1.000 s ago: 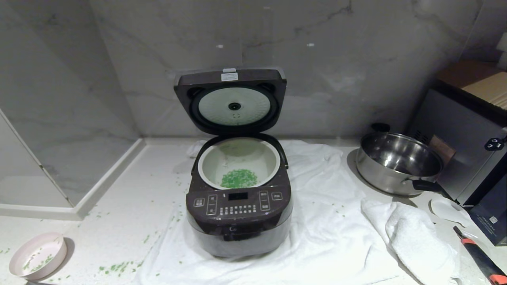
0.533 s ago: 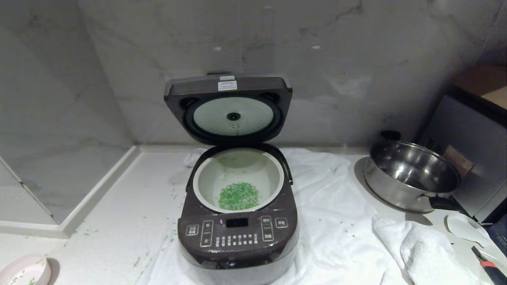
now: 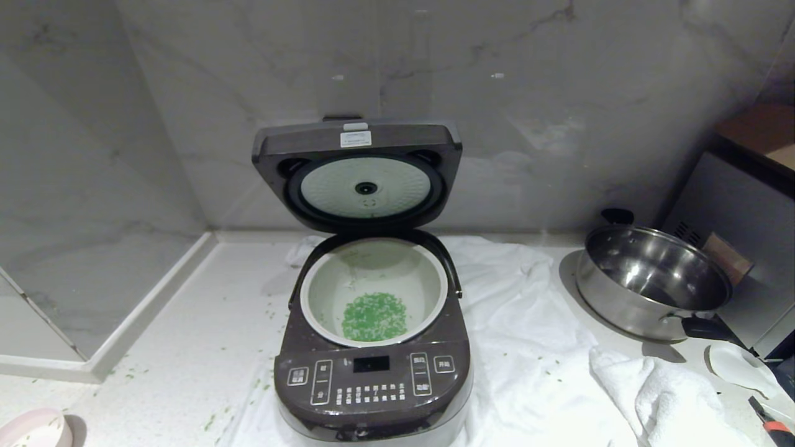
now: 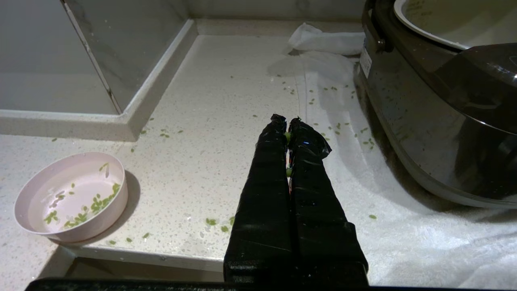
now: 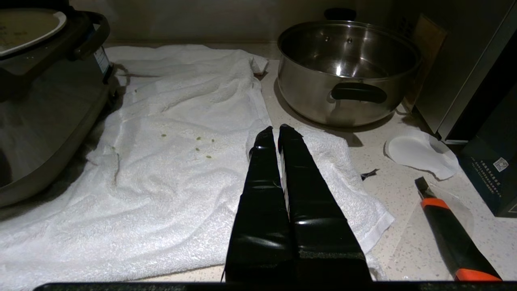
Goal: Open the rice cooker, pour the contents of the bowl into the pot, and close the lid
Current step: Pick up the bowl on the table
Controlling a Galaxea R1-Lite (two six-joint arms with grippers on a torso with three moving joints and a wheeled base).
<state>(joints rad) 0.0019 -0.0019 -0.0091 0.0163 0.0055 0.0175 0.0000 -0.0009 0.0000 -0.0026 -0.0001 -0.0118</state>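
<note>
At frame corner, bowl [image 3: 28,429] half cut off

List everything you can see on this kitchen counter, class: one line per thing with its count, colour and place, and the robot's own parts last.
rice cooker: one, dark brown-grey, centre, on the towel
lid: one, dark with a silvery inner plate, standing open at the back
pot: one, white, inside the cooker
green bits: many, bright green, heaped in the pot; strays on counter and towel
bowl: one, pale pink, counter's front left, a few bits inside
towel: one, white, under and right of the cooker
steel pan: one, shiny with black handles, right
knife: one, black and orange, front right
white scrap: one, beside the pan
left gripper: one, black, shut, above the counter left of the cooker
right gripper: one, black, shut, above the towel
</note>
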